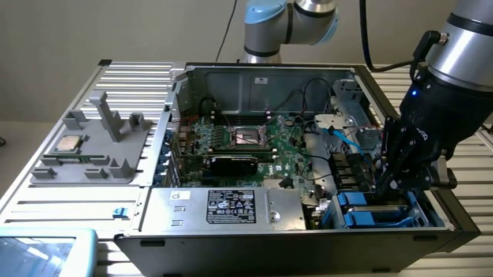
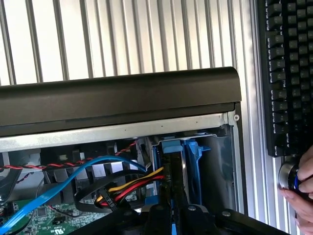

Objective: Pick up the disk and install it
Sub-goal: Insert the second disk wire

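Observation:
My gripper (image 1: pixel 387 183) reaches down into the drive bay (image 1: pixel 377 210) at the front corner of the open computer case (image 1: pixel 308 239), on the exterior view's right. In the wrist view the gripper (image 2: pixel 172 196) is shut on the disk (image 2: pixel 172 147). The disk stands edge-on in the bay, so I see only its thin dark edge and the blue rail at its far end. A second blue carrier (image 2: pixel 198 156) sits right beside it. The disk's label and flat faces are hidden.
Red, yellow and blue cables (image 2: pixel 122 183) run close to the bay. A silver power supply (image 1: pixel 231 208) lies along the case front. A grey fixture with a small chip (image 1: pixel 73 143) sits on the exterior view's left. A keyboard (image 2: pixel 288 73) and a person's hand (image 2: pixel 303 188) lie outside the case.

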`<state>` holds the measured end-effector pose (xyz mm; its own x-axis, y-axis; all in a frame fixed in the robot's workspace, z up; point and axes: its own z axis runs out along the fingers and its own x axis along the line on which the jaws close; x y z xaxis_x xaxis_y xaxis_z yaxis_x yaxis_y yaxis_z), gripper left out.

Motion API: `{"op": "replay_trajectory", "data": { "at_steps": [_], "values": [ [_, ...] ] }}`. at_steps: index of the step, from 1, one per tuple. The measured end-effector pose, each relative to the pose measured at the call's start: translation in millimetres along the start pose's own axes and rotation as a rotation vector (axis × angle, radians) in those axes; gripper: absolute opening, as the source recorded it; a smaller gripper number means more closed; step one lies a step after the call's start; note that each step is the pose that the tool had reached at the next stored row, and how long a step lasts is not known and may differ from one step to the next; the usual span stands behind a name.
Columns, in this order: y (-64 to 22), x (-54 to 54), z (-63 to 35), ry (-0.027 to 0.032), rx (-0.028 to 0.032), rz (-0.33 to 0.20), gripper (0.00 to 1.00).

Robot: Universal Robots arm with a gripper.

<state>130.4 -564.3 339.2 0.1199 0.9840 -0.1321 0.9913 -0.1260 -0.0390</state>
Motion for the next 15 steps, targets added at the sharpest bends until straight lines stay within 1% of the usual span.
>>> {"op": "replay_trajectory", "data": {
  "at_steps": [5, 6, 8, 10, 11, 15],
  "values": [
    [0.0, 0.1, 0.3, -0.0001, 0.0000, 0.000, 0.16],
    [0.0, 0.1, 0.4, 0.0000, 0.0001, 0.000, 0.18],
    [0.0, 0.0, 0.4, 0.0000, 0.0000, 0.000, 0.30],
    [0.0, 0.1, 0.4, 0.0000, 0.0000, 0.000, 0.30],
    [0.0, 0.1, 0.4, 0.0000, 0.0000, 0.000, 0.36],
    [0.0, -0.1, -0.8, -0.0001, 0.0000, 0.000, 0.36]
  ]
}}
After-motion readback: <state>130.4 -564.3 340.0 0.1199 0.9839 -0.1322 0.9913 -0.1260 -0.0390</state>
